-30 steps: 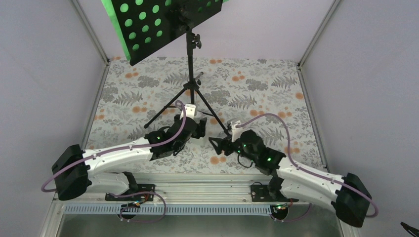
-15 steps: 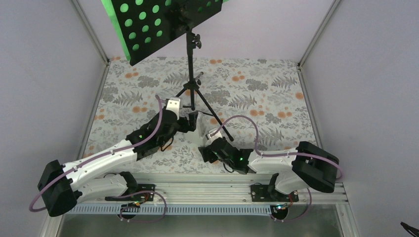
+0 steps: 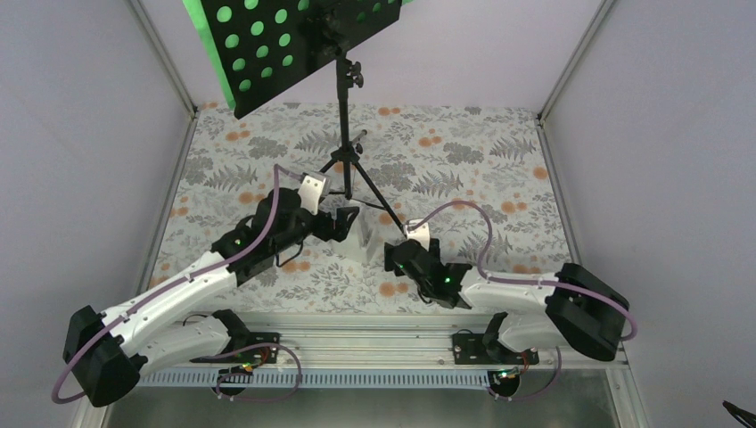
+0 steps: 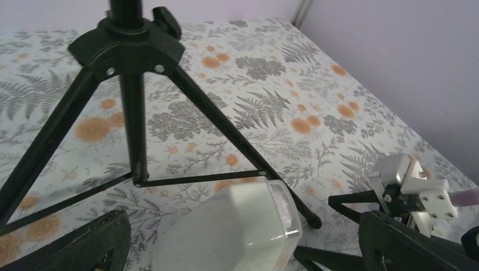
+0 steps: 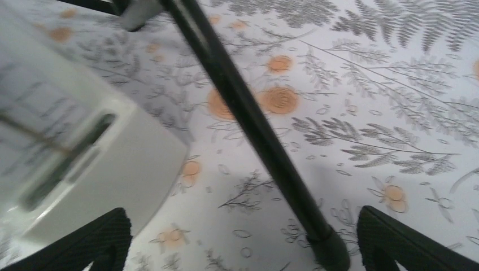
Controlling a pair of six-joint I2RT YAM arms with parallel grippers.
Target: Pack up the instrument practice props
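Black tripod music stand [image 3: 343, 98], bright green sheet-music pages [image 3: 214, 67] and white pyramid metronome [image 3: 361, 241] sit unpacked; left end effector [image 3: 349, 221] and right end effector [image 3: 394, 259] gape empty.

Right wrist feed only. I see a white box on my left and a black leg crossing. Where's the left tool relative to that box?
Observer: The left tool is open. That box, the metronome, sits beyond and below its fingers, and the left wrist view shows gaps on both sides.
Operator: Anything on the stand's desk?
Observer: Green pages show through the holes of the desk in the top view.
Operator: Stand folded?
Observer: No. The stand is upright, its three legs spread on the table.
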